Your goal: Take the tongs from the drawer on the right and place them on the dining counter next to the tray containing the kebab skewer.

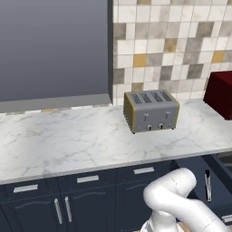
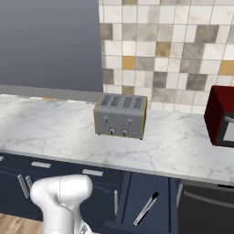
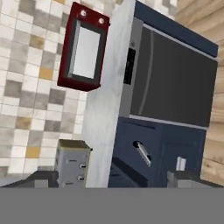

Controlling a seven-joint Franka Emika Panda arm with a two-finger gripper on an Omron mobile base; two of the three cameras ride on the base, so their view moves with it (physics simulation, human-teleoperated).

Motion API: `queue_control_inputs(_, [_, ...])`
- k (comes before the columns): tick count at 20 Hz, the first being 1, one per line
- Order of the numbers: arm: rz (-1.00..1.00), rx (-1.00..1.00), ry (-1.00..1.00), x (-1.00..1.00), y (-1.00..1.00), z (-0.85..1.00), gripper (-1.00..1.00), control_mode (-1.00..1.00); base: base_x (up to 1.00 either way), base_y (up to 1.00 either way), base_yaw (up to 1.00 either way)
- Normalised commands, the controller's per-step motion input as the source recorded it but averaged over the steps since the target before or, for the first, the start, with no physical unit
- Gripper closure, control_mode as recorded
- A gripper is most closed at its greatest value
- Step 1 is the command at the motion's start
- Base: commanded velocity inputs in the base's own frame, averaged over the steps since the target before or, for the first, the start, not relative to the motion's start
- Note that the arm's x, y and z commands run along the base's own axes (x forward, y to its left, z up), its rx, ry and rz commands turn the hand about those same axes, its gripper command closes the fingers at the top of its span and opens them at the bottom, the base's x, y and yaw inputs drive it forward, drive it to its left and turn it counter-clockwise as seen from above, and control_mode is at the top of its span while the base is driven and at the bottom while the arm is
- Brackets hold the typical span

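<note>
Slim silver tongs point(image 2: 146, 209) inside open navy-blue drawer point(image 2: 147, 201), below and right of silver four-slot toaster point(image 2: 120, 115) on marble table point(image 2: 183, 151). Long axis apparently running front-to-back, slightly slanted. Jaws wide open, empty, tongs ahead between them.

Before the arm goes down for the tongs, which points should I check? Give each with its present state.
1. Drawer is pulled open: ok.
2. Tongs lie inside the drawer, nothing on top of them: ok.
3. End effector is open and holds nothing: ok.
4. End effector is lined up over the tongs: cannot tell; in the hand view they sit ahead, slightly right of centre.
5. Toaster stands on the worktop, away from the drawer: ok.
</note>
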Motion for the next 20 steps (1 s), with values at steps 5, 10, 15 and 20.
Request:
queue_control_inputs(5, [0.00, -0.10, 0.08, 0.47, 0.76, 0.91, -1.00, -1.00, 0.00, 0.00, 0.00])
queue_control_inputs(10, [0.02, -0.20, 0.11, 0.01, 1.00, 0.59, -1.00, -1.00, 0.00, 0.00, 0.00])
queue_control_inputs(15, [0.02, -0.38, 0.14, 0.00, 1.00, 0.33, -1.00, -1.00, 0.00, 0.00, 0.00])
queue_control_inputs(20, [0.00, -0.40, 0.19, 0.06, 1.00, 0.30, -1.00, -1.00, 0.00, 0.00, 0.00])
